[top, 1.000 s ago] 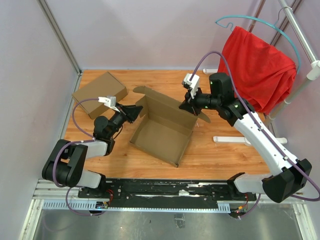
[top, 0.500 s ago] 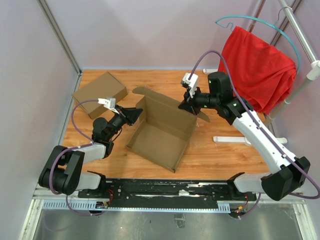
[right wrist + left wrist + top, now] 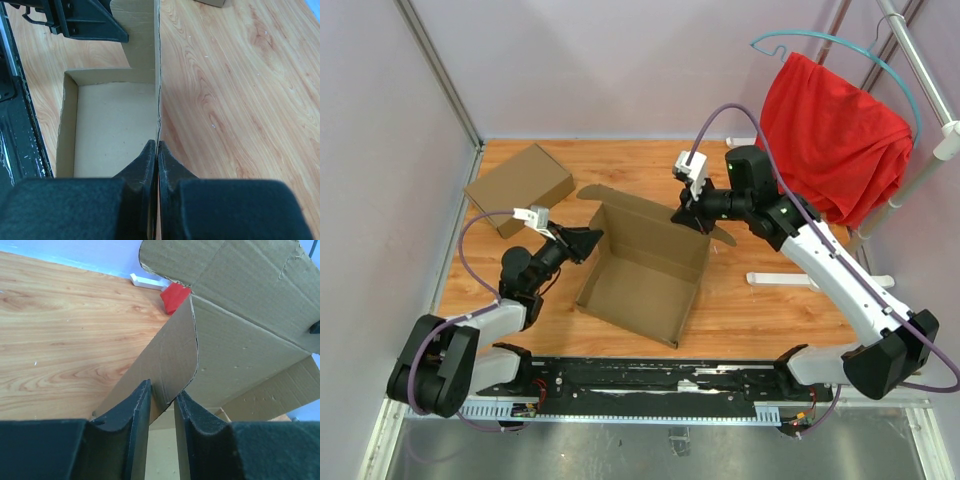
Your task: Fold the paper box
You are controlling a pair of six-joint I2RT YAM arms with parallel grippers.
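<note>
- The paper box [image 3: 642, 272] lies open in the middle of the wooden table [image 3: 760, 310]. Its floor is flat, its low walls are raised, and its tall back panel stands at the far side.
- The left gripper [image 3: 593, 241] is at the box's left side. Its fingers [image 3: 132, 415] stand a little apart, astride a curved side flap that slants through the gap. I cannot tell whether they squeeze it.
- The right gripper [image 3: 686, 214] is at the box's far right corner. Its jaws are pressed together on the top edge of an upright wall, pinching the thin cardboard between their tips.
- A closed cardboard box [image 3: 520, 185] lies beyond the box's far left corner, well apart from it.
- A white strip [image 3: 790, 281] lies on the table to the box's right.
- A red cloth [image 3: 830, 115] hangs farther right, off the table.
</note>
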